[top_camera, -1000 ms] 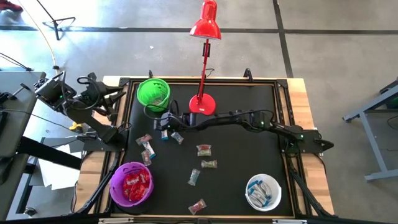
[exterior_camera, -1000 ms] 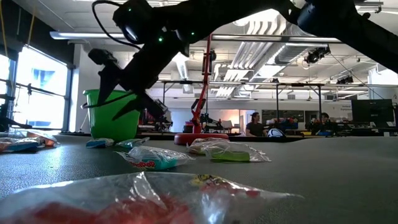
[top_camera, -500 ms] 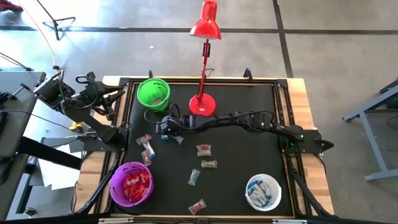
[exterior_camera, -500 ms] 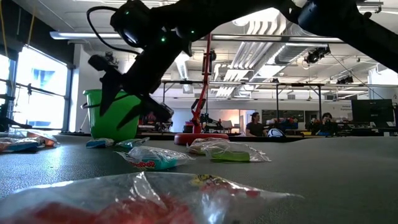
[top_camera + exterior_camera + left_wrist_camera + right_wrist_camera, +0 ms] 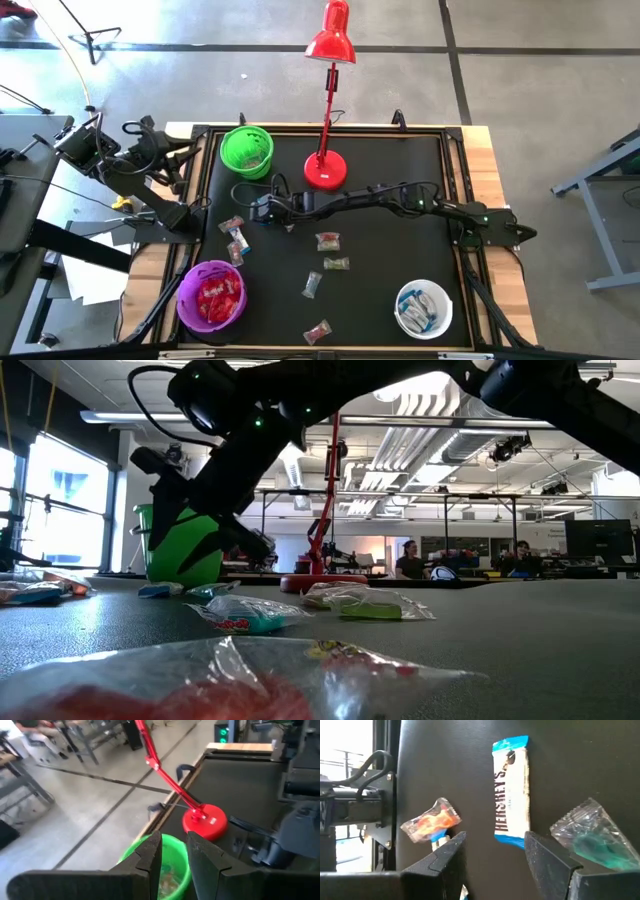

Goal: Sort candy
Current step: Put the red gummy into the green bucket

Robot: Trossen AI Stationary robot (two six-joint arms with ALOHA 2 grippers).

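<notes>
Right gripper (image 5: 492, 852) is held with fingers spread over a blue-and-white Hershey's bar (image 5: 511, 790), one end between them; left gripper (image 5: 174, 857), narrowly parted, is parked off-mat.

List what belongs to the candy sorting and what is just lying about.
Job: small wrapped candies loose on the black mat; green plastic bowl; purple plastic bowl; white bowl; right gripper, fingers open.
Lying about: red desk lamp.
</notes>
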